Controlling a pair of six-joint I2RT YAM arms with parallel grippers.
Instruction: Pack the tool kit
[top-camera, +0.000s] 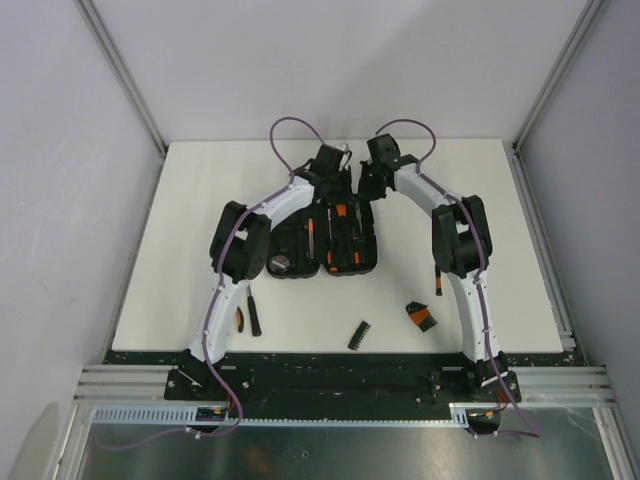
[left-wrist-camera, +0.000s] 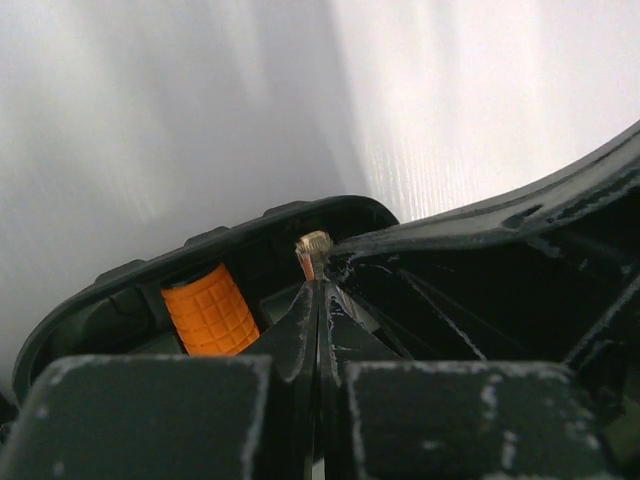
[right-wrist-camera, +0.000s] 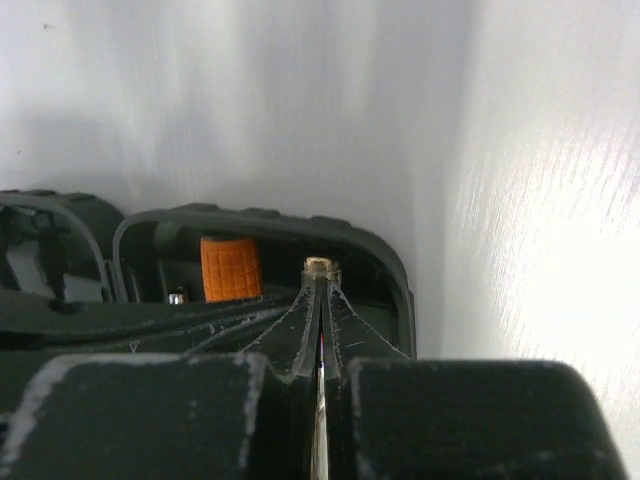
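Observation:
The tool kit case (top-camera: 325, 243) lies open mid-table, with black and orange tools in its slots. Both grippers meet over its far edge. My left gripper (top-camera: 338, 192) is shut, and a small knurled metal tip with an orange neck (left-wrist-camera: 314, 245) shows at its fingertips (left-wrist-camera: 318, 285). My right gripper (top-camera: 366, 187) is shut on a thin metal shaft ending in a similar tip (right-wrist-camera: 321, 267); its fingertips (right-wrist-camera: 320, 283) reach the left gripper's. Both seem to pinch the same small tool. An orange ribbed handle (left-wrist-camera: 210, 310) sits inside the case rim (right-wrist-camera: 250, 215).
Loose tools lie near the front: a black tool (top-camera: 253, 314) beside an orange piece (top-camera: 240, 318) at the left, a black ribbed bit holder (top-camera: 358, 335) at the middle, and a black and orange piece (top-camera: 421, 316) at the right. White walls surround the table.

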